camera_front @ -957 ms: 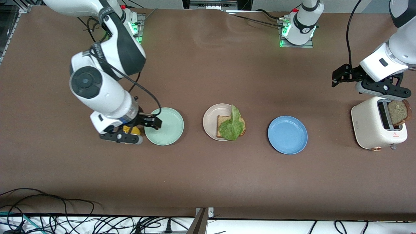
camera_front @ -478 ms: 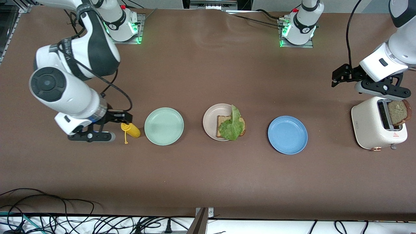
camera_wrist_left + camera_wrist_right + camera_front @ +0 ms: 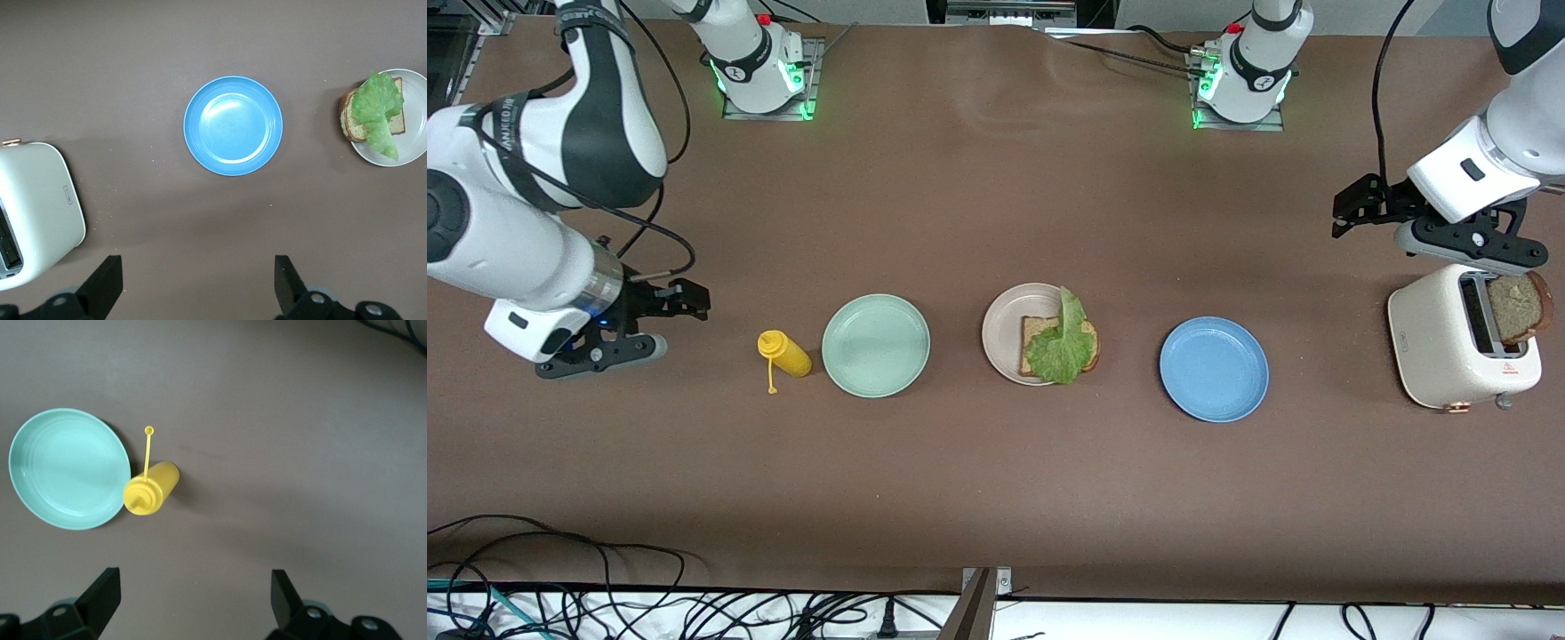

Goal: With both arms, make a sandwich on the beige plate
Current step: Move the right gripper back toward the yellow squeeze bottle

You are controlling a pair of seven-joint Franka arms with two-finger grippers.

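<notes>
The beige plate point(image 3: 1003, 313) sits mid-table and holds one brown bread slice point(image 3: 1038, 331) with a green lettuce leaf point(image 3: 1062, 345) draped on it. The left wrist view shows the same plate point(image 3: 408, 148), slice point(image 3: 349, 124) and leaf point(image 3: 377, 107). A second slice point(image 3: 1517, 308) sticks up from the toaster point(image 3: 1440, 348). My left gripper point(image 3: 1347, 212) hangs open and empty over bare table beside the toaster; its fingertips point(image 3: 107, 273) frame bare table. My right gripper point(image 3: 691, 300) is open and empty over bare table at the right arm's end, apart from the yellow bottle point(image 3: 784, 352).
A mint-green plate point(image 3: 876, 345) lies between the yellow bottle and the beige plate, and also shows in the right wrist view point(image 3: 67, 468) next to the bottle point(image 3: 152, 488). A blue plate point(image 3: 1214, 369) lies between the beige plate and the toaster. Cables run along the table's near edge.
My right arm has swung away from the mint-green plate and the yellow bottle toward its end of the table, uncovering the bottle. The left arm has barely moved.
</notes>
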